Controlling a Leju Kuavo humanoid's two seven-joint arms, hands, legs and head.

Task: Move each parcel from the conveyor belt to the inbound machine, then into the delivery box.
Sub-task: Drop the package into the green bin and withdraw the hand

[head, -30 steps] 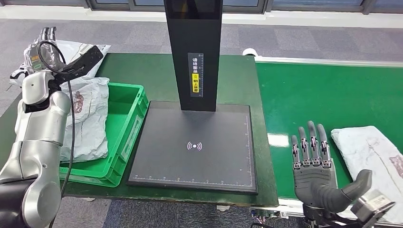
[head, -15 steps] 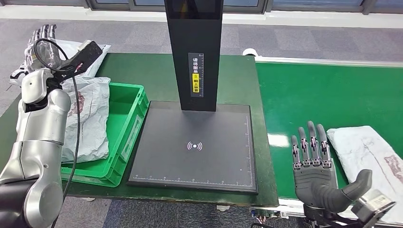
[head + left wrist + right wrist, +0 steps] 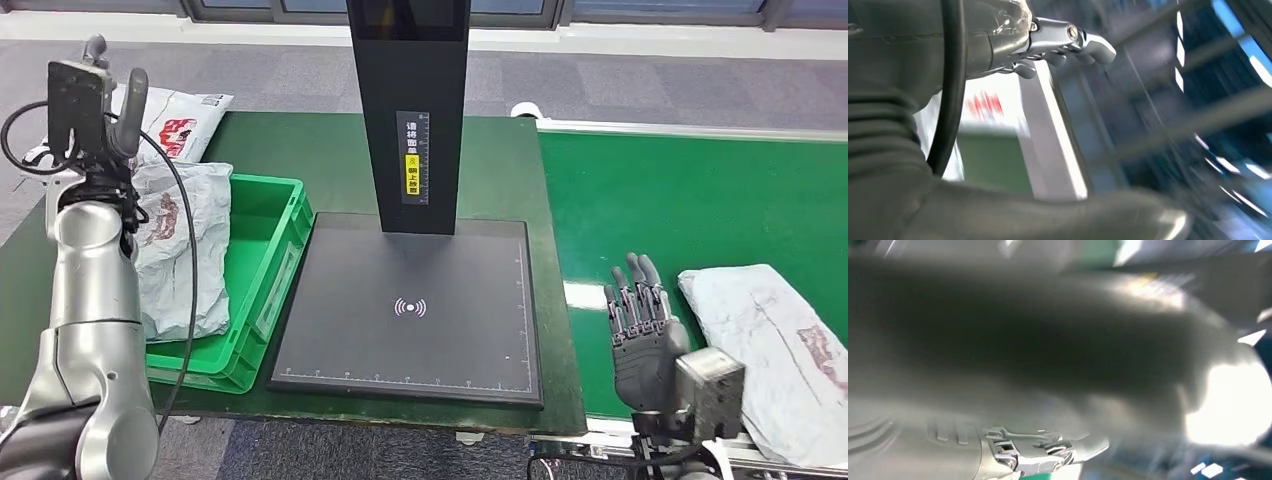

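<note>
We see the parcel (image 3: 775, 345) on the belt (image 3: 700, 200), at 3 o'clock of our right hand (image 3: 640, 330), which is open and holds nothing. Left hand (image 3: 90, 100): open and empty. Risk: fingers may slip on the limp wrapper during grasp.

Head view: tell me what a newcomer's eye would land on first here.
The tall black column of the inbound machine rises mid-frame over its flat black scan plate. To the right, on the bright green conveyor belt, a crumpled grey parcel lies beside the robot's empty right hand. On the left, the left hand is raised above the green delivery box, which holds another grey parcel.
</note>
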